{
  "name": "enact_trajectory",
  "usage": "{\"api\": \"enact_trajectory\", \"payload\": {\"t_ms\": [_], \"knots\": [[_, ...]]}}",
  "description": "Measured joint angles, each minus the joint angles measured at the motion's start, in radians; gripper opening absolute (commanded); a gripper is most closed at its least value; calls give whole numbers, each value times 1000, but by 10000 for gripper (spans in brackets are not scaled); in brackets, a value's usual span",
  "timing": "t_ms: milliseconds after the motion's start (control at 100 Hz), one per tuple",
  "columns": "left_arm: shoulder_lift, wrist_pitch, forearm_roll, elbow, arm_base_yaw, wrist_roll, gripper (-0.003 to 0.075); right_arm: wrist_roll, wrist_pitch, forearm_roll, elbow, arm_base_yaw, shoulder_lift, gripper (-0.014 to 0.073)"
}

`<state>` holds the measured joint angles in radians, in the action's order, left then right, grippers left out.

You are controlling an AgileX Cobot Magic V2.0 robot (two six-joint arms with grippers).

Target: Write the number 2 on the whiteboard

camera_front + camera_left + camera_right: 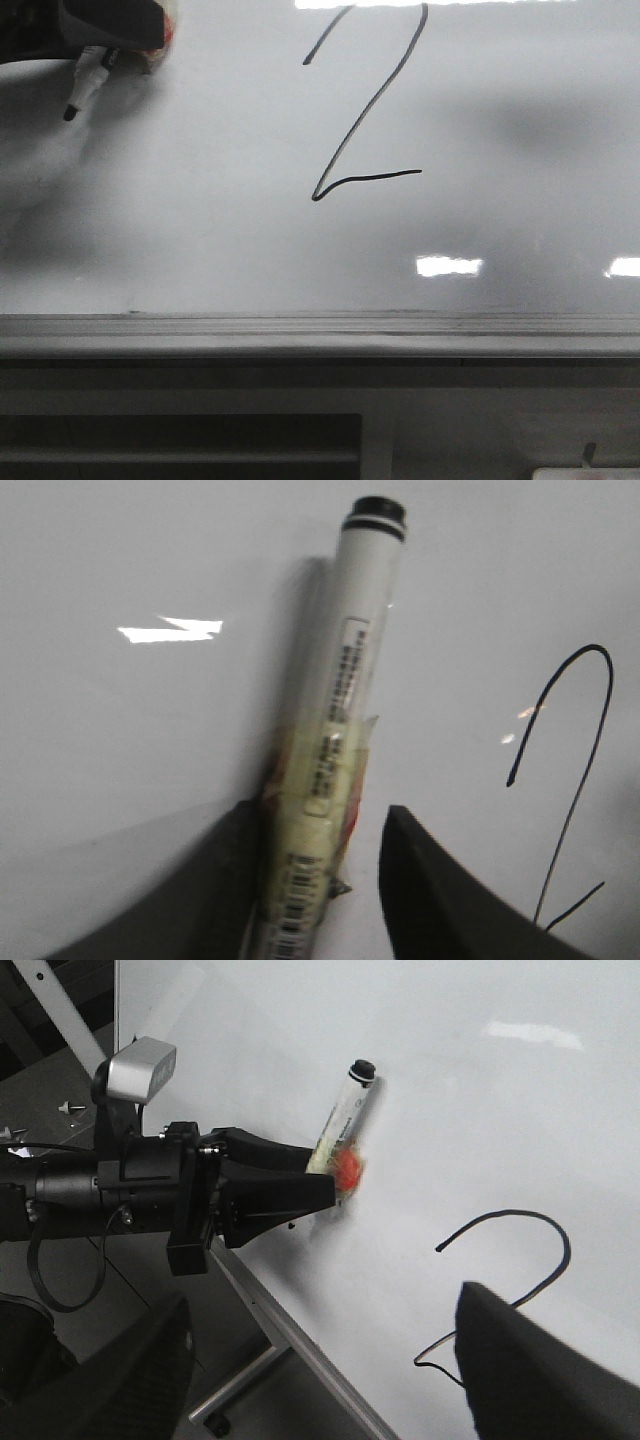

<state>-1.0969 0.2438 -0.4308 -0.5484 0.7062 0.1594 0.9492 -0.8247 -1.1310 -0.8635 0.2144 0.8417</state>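
Observation:
The whiteboard (pixel 200 220) fills the front view, and a black number 2 (pixel 385 176) is drawn at its upper middle. My left gripper (pixel 125 45) is at the top left, well left of the number 2, and is open around a white marker (pixel 88 80) whose black tip points down-left near the board. I cannot tell whether the tip touches. In the left wrist view the taped marker (pixel 350 680) lies against one finger of the left gripper (pixel 322 815), beside the number 2 (pixel 586 648). My right gripper (pixel 330 1380) is open and empty, off the board, facing the number 2 (pixel 510 1212).
A grey metal ledge (pixel 320 335) runs along the board's lower edge, with a dark frame below it. The right wrist view shows the left arm (pixel 150 1190), its wrist camera (pixel 140 1068) and the board stand's leg (pixel 250 1380).

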Motion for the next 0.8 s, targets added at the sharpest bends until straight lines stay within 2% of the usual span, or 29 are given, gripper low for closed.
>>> {"api": "enact_trajectory", "payload": {"t_ms": [120, 390, 480, 560, 630, 690, 770, 800], "knots": [[0, 0, 9, -3, 4, 0, 504, 0, 2, 2, 0, 0, 0, 488], [92, -76, 39, 0, -2, 2, 515, -21, 29, 71, 0, -2, -16, 474], [169, -98, 73, 2, -5, 2, 515, -81, 50, 129, 0, -12, -27, 386], [238, -100, 110, 2, -5, 2, 506, -142, 68, 186, 0, -18, -36, 222], [296, -103, 123, 2, -5, 2, 453, -168, 81, 217, 0, -22, -40, 52], [339, -121, 127, 2, -5, 2, 347, -176, 98, 225, 5, -22, -50, -75], [386, -165, 134, 2, -5, 2, 152, -182, 126, 228, 30, -22, -80, -69], [403, -188, 142, 2, -5, 2, 51, -182, 140, 228, 48, -22, -96, -69]]}}
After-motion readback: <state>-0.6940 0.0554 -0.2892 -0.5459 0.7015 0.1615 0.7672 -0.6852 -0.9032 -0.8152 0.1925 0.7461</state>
